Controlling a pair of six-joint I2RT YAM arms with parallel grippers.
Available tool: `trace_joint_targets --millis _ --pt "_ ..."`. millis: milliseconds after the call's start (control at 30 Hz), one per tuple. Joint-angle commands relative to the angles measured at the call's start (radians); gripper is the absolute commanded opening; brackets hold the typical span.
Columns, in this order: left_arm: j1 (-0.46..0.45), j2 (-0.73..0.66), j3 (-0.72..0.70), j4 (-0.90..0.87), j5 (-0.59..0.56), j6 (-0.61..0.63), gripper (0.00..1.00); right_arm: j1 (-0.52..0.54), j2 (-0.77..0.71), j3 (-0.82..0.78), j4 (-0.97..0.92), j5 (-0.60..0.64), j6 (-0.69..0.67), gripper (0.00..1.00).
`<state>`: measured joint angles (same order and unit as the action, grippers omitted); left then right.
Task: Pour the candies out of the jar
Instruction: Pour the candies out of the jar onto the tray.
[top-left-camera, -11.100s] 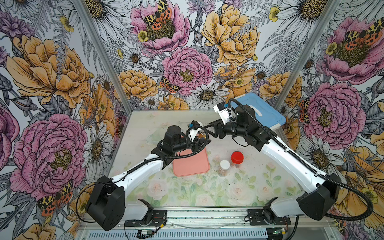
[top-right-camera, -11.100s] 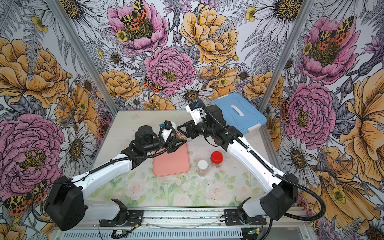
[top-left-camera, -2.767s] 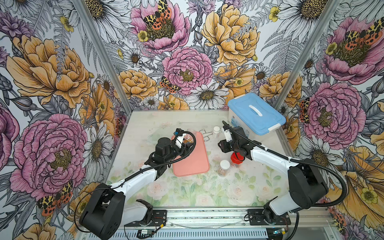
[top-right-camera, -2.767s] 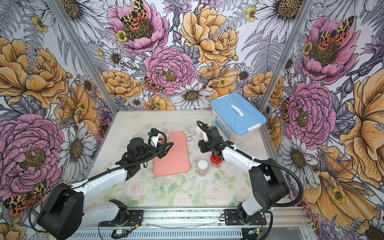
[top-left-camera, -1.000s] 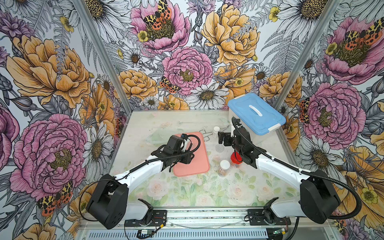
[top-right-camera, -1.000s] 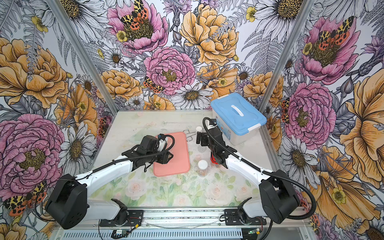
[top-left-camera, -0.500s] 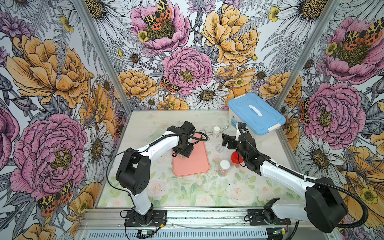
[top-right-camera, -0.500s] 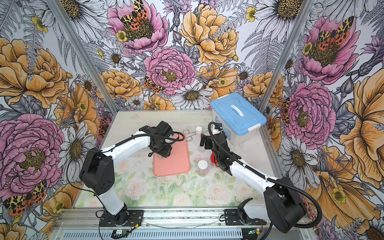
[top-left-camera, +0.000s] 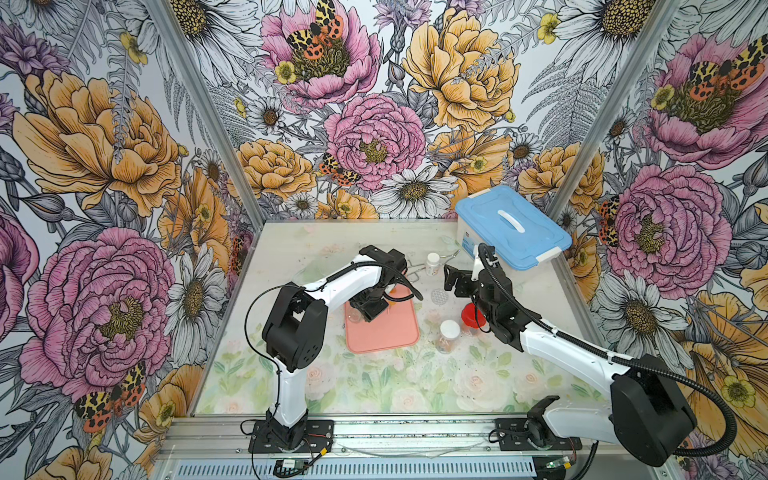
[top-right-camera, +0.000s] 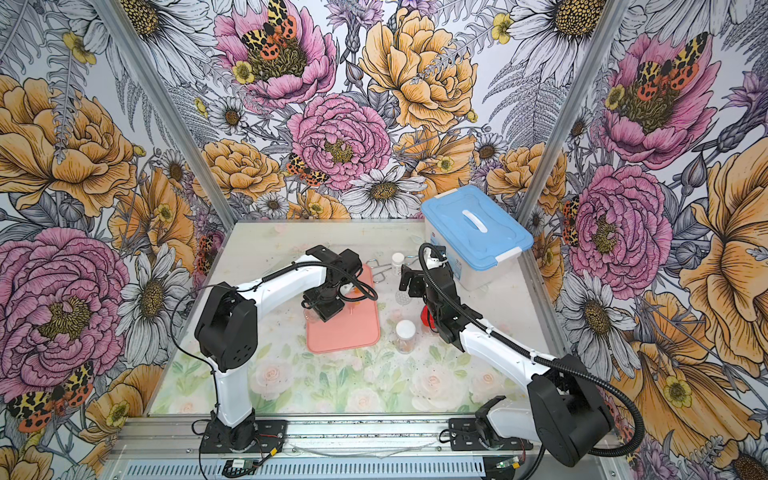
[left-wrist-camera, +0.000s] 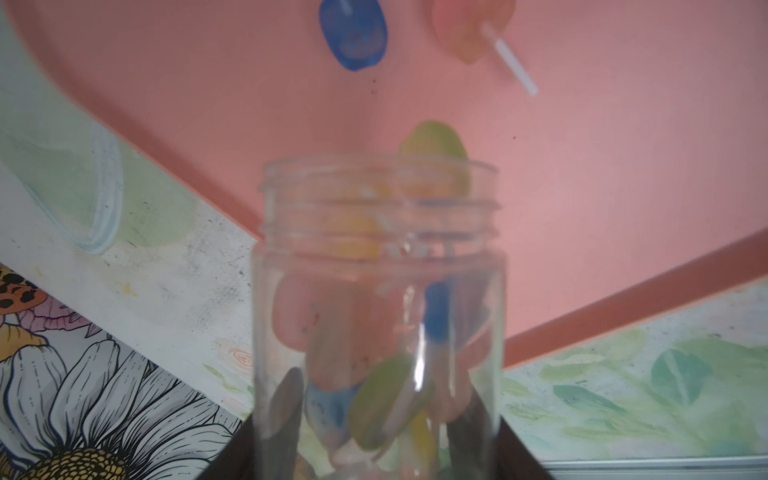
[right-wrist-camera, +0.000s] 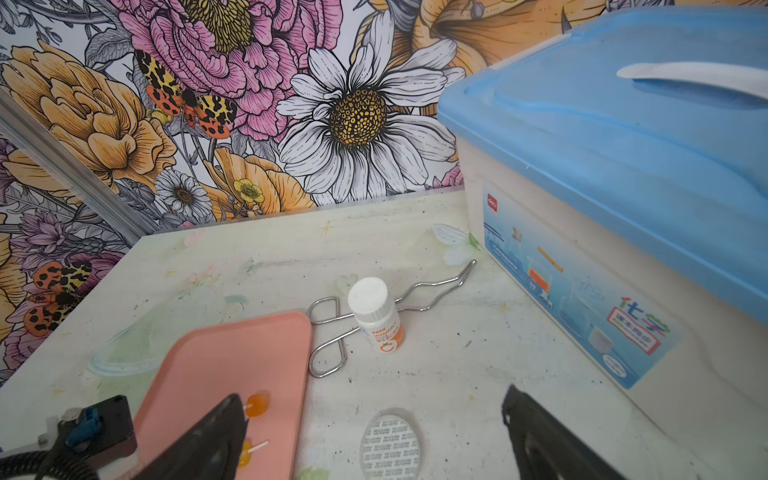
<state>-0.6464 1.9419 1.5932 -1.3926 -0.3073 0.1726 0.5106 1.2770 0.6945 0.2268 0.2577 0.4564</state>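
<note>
My left gripper (left-wrist-camera: 380, 415) is shut on a clear open jar (left-wrist-camera: 380, 291), tipped with its mouth over the pink tray (left-wrist-camera: 208, 104). Several candies (left-wrist-camera: 374, 374) still lie inside, and a yellow-green one sits at the mouth. A blue candy (left-wrist-camera: 353, 35) and an orange one (left-wrist-camera: 469, 29) lie loose on the tray. In both top views the left gripper (top-left-camera: 365, 309) hangs over the tray's (top-left-camera: 386, 336) far left part. My right gripper (top-left-camera: 455, 280) hovers open and holds nothing, right of the tray. The right wrist view shows the right gripper (right-wrist-camera: 372, 399) and orange candies (right-wrist-camera: 257, 405) on the tray.
A red lid (top-left-camera: 471, 316) and a white-capped jar (top-left-camera: 449, 334) stand right of the tray. A round seal disc (right-wrist-camera: 390, 442) lies under my right gripper. Behind are a white vitamin bottle (right-wrist-camera: 374, 316), metal tongs (right-wrist-camera: 332, 332) and a blue-lidded box (top-left-camera: 511, 224).
The left arm has come down and rolled its wrist, tipping the jar over the tray, and candies now lie on it. The right gripper has moved down and sideways, and opened.
</note>
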Motion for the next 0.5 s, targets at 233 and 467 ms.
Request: trace_joint_targets --millis 233,467 --pt "-0.029 0.061 0.077 -0.12 -0.105 0.044 0.0 -0.004 0.002 -0.003 0.055 -0.016 0.025 0.99" --pt "-0.063 0.056 0.112 -0.138 -0.114 0.024 0.0 -0.003 -0.025 -0.019 0.054 -0.005 0.031 0.99"
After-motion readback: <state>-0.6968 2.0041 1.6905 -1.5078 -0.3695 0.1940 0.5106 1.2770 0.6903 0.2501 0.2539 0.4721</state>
